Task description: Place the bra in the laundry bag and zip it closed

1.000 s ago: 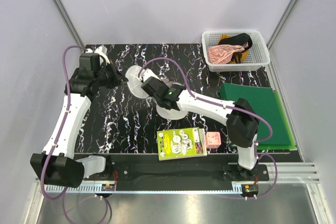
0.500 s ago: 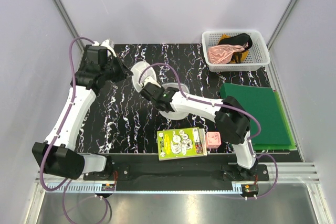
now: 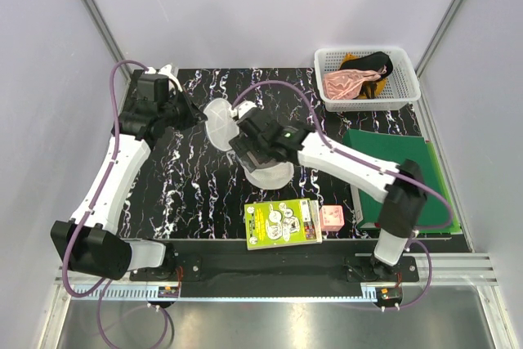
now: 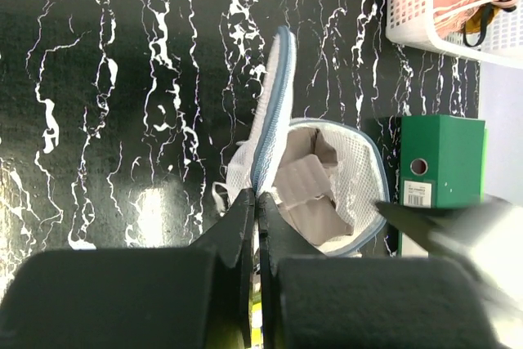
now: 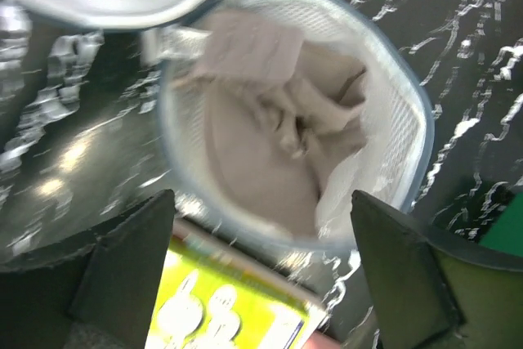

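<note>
The laundry bag (image 3: 271, 174) is a white round mesh bag lying open on the black marbled table. Its lid (image 4: 271, 104) stands up on edge, and my left gripper (image 4: 257, 199) is shut on the lid's blue zip rim. In the top view the left gripper (image 3: 194, 112) is at the lid's (image 3: 219, 123) left side. The beige bra (image 5: 270, 132) lies crumpled inside the bag's bowl (image 5: 402, 124), also seen as the bra (image 4: 309, 194) in the left wrist view. My right gripper (image 5: 265, 239) hangs open just above the bowl's near rim, holding nothing; from above the right gripper (image 3: 261, 159) covers part of the bag.
A yellow-green booklet (image 3: 283, 223) and a small pink box (image 3: 331, 217) lie near the front edge, just below the bag. Green folders (image 3: 406, 171) are stacked at the right. A white lattice basket (image 3: 368, 79) with pink and black garments stands at the back right.
My right gripper has opened wide and drawn back from the bowl, leaving the bra inside. The left gripper has moved the lid slightly right.
</note>
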{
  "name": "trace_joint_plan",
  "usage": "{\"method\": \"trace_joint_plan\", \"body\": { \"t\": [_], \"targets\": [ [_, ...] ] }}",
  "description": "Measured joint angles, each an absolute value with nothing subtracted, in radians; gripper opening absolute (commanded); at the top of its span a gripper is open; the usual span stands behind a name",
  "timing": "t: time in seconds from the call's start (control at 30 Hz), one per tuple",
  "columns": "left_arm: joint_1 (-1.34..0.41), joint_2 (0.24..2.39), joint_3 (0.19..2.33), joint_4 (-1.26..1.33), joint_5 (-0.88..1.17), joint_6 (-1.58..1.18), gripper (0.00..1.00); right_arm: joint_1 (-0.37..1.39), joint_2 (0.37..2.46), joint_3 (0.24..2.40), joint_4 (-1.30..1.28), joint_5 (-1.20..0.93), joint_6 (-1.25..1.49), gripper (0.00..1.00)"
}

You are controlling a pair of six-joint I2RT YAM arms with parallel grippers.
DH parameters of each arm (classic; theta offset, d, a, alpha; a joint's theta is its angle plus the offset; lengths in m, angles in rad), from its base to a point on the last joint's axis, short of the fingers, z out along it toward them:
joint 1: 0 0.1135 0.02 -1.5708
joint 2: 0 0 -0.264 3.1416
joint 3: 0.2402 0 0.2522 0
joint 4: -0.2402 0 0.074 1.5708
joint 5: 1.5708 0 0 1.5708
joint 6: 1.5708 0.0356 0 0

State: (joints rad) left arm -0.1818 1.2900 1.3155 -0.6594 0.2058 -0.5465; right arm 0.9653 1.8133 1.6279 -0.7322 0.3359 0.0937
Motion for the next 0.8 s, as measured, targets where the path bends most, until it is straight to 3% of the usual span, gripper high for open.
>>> {"method": "trace_joint_plan", "body": {
  "t": [0.23, 0.47, 0.67, 0.8],
  "targets": [
    [-0.182, 1.290, 1.316, -0.667, 0.206, -0.529, 0.00, 0.921, 1.646, 1.586, -0.778, 0.157, 0.171, 0.98],
    [-0.182, 1.291, 1.336, -0.705, 0.222, -0.527, 0.00, 0.575, 1.599, 1.464, -0.768, 0.008, 0.299, 0.95],
    [-0.190, 1.291, 1.363, -0.718, 0.235, -0.527, 0.00, 0.525, 1.625, 1.407, -0.696, -0.126, 0.336, 0.87],
    [-0.194, 1.291, 1.370, -0.719, 0.241, -0.527, 0.00, 0.528, 1.667, 1.345, -0.611, -0.204, 0.364, 0.68]
  ]
}}
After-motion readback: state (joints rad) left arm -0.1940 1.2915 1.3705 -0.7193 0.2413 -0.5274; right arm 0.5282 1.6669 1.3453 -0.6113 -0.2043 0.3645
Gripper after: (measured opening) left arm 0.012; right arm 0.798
